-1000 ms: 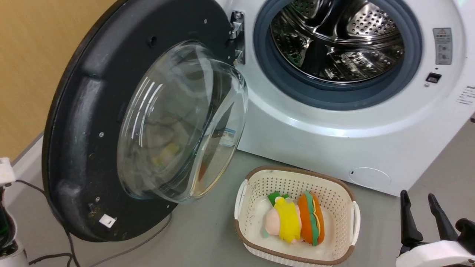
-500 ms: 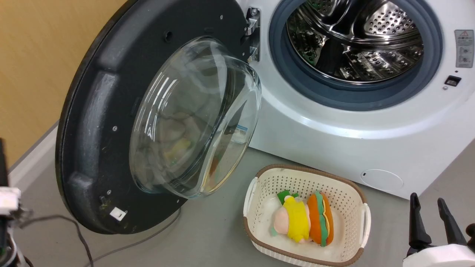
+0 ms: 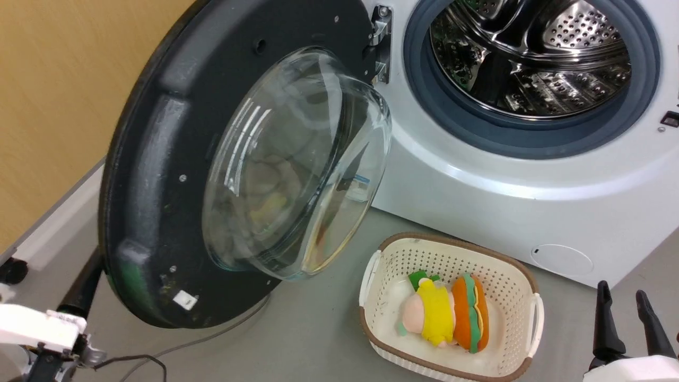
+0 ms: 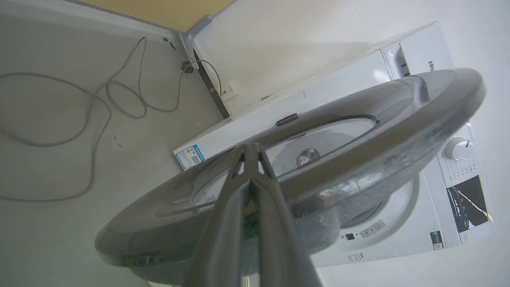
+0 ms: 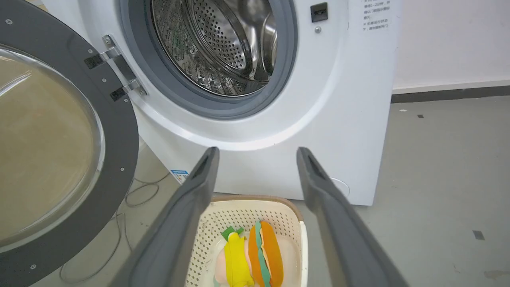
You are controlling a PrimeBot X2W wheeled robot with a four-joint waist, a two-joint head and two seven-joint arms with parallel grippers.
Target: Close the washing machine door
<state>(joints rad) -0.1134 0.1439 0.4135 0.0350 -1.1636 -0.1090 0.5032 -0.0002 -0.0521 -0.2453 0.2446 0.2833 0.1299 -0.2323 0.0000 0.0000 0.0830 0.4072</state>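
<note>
In front of the white washing machine (image 3: 477, 201), the washing machine door (image 3: 154, 175) stands wide open on its hinge (image 3: 382, 42), to the left of the drum opening. Its matte black inner side and bulging glass window (image 3: 297, 164) face the head camera. The steel drum (image 3: 530, 53) is open to view inside the grey rubber ring (image 3: 424, 101).

The left gripper (image 4: 252, 146) is behind the door, on its glossy outer side, with its two fingers pressed together and nothing between them. In the left wrist view the tips lie over the door's outer face, but I cannot tell whether they touch it. In the head view its dark fingers (image 3: 79, 289) run up behind the door's lower left edge.

The right gripper (image 3: 620, 297) hangs at the lower right, well apart from the door. Its fingers are spread wide and empty, and it points toward the machine's front.

A cream basket (image 3: 530, 313) sits on the grey floor (image 3: 307, 339) just before the machine. A yellow soft toy (image 3: 435, 318) and a burger-shaped soft toy (image 3: 469, 318) lie side by side in it. A cable (image 3: 212, 334) trails on the floor under the door.
</note>
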